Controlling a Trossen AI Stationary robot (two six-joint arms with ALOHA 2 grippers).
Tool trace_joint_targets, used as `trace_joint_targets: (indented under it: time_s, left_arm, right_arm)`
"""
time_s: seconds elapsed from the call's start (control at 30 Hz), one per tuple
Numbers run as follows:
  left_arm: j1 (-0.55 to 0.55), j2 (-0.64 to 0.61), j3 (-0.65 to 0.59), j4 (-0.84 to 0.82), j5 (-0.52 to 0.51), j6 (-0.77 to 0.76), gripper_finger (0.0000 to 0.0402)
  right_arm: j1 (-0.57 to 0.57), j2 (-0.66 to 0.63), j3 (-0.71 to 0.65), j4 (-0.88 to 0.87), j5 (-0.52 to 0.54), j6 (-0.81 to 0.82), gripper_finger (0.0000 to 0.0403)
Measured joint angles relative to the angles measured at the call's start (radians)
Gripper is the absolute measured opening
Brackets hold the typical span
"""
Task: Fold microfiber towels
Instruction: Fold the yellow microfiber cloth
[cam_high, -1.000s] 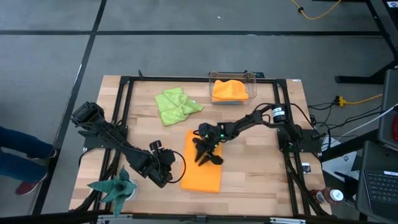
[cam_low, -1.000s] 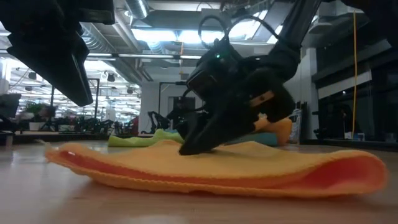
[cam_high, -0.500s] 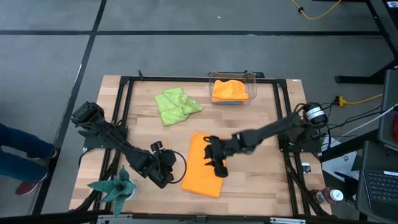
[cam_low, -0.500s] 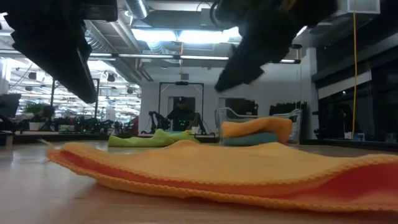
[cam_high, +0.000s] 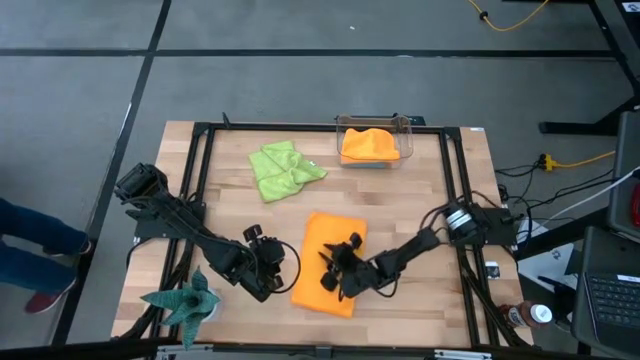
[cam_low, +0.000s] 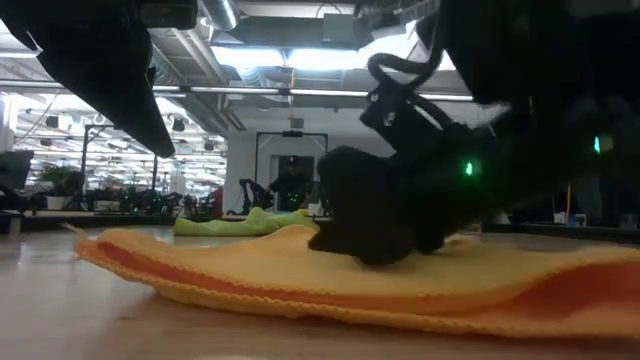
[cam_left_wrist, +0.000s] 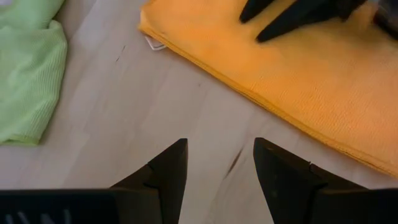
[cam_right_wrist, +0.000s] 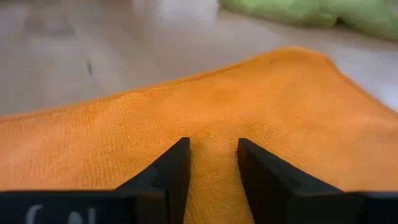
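Observation:
An orange towel (cam_high: 325, 262) lies folded in two layers on the table's near middle; its fold shows in the low view (cam_low: 560, 290). My right gripper (cam_high: 338, 274) is low over it, fingers a little apart (cam_right_wrist: 211, 149). My left gripper (cam_high: 272, 263) is open just left of the towel, above bare wood (cam_left_wrist: 217, 149). A lime green towel (cam_high: 285, 168) lies crumpled at the far left. Another orange towel (cam_high: 370, 143) lies on a teal one in a clear bin. My right gripper rests its two parted fingertips (cam_right_wrist: 180, 152) on the top face of the orange towel (cam_right_wrist: 211, 118), near its middle. The fingers slant down from the table's right side. The towel lies flat on the table, with nothing pinched that I can see.
A clear bin (cam_high: 405, 135) stands at the far edge. A dark green spiky plant figure (cam_high: 185, 300) stands at the near left corner. A black frame (cam_high: 200, 140) runs around the table top. Bare wood lies right of the towel.
My right gripper has lifted off the orange towel and come down on it again, its arm swinging round to the near right. The towel's far end has shifted a little toward the right.

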Motion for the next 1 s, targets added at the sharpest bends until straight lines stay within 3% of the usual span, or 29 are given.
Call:
trace_joint_targets:
  time_s: [0.1,0.2,0.4,0.53,0.7,0.83,1.0]
  left_arm:
    - [-0.002,0.0,0.0,-0.001,0.0,0.0,0.0176]
    - [-0.002,0.0,0.0,-0.005,0.001,0.0,0.0176]
    - [-0.002,0.0,0.0,-0.004,0.001,0.007,0.0176]
    - [-0.002,0.0,0.0,-0.004,0.002,0.008,0.0176]
    - [-0.002,0.0,0.0,-0.002,0.003,0.008,0.0176]
    - [-0.002,0.0,0.0,0.005,0.005,0.008,0.0176]
    - [-0.009,0.0,0.0,0.081,0.036,0.05,0.0176]
  right_arm:
    - [-0.014,0.057,0.008,0.087,0.016,-0.063,0.0139]
    - [-0.048,0.076,0.01,0.12,-0.07,-0.153,0.0139]
    - [-0.153,0.083,0.007,0.313,-0.398,-0.461,0.0139]
    - [-0.233,0.087,0.007,0.389,-0.578,-0.569,0.0139]
    - [-0.273,0.036,0.013,0.361,-0.595,-0.592,0.0139]
    - [-0.248,-0.088,0.019,0.331,-0.595,-0.639,0.0139]
    - [-0.196,-0.261,0.018,0.039,-0.618,-0.636,0.0139]
